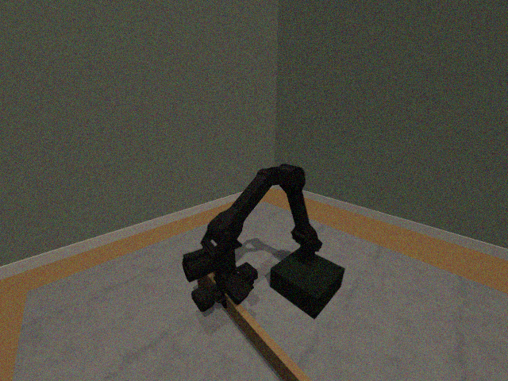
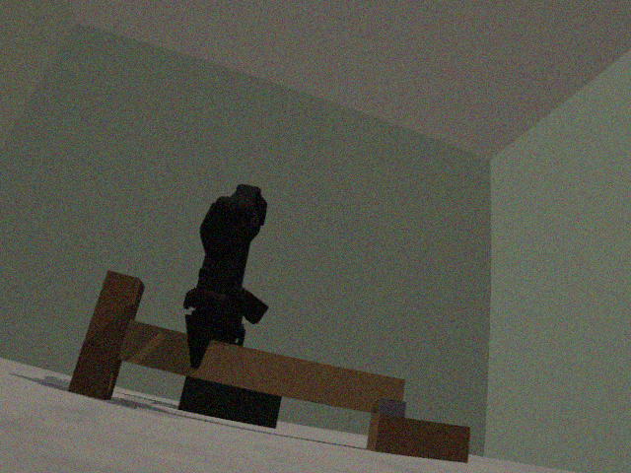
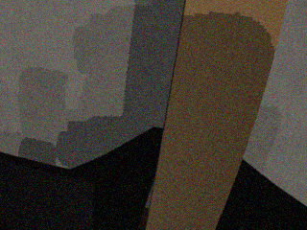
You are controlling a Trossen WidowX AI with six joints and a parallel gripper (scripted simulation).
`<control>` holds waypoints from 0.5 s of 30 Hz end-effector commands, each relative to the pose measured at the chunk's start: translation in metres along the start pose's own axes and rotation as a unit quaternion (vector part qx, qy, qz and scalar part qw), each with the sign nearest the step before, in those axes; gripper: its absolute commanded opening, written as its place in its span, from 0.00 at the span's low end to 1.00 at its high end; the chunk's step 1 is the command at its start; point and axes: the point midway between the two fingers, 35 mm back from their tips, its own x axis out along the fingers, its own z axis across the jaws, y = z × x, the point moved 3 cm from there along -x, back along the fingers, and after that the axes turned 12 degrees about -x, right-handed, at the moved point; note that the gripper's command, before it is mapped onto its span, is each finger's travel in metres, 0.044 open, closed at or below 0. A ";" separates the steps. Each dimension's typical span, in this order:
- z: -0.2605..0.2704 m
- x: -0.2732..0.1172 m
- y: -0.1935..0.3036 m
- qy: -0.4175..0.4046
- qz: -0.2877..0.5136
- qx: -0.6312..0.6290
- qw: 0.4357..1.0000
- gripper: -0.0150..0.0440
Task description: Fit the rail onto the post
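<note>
My gripper (image 2: 196, 351) pinches the rail (image 2: 301, 378) at lower left, its end against the post (image 2: 104, 336) — I'd press it squarely home, level, before letting go.

1. Table top (image 1: 123, 328): pale grey, faintly marbled surface; seen also in the exterior view as a light plane along the bottom edge (image 2: 102, 442).
2. Orange border band (image 1: 409, 237): runs along both far edges of the grey surface, meeting at the far corner, and continues down the left edge.
3. Light grey outer strip (image 1: 102, 240): narrow edging just outside the orange band, at the foot of the walls.
4. Walls (image 1: 123, 102): two plain grey-green planes meeting at a vertical corner.
5. Ceiling (image 2: 407, 61): dull brownish-grey, exterior view only.
</note>
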 end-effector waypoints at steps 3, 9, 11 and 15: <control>0.000 0.000 0.000 0.000 0.000 0.000 1.000 0.39; 0.000 0.000 0.000 0.000 0.000 0.000 1.000 0.65; 0.000 0.000 0.000 0.000 0.000 0.000 1.000 0.74; 0.000 0.000 0.000 0.000 0.000 0.000 1.000 0.92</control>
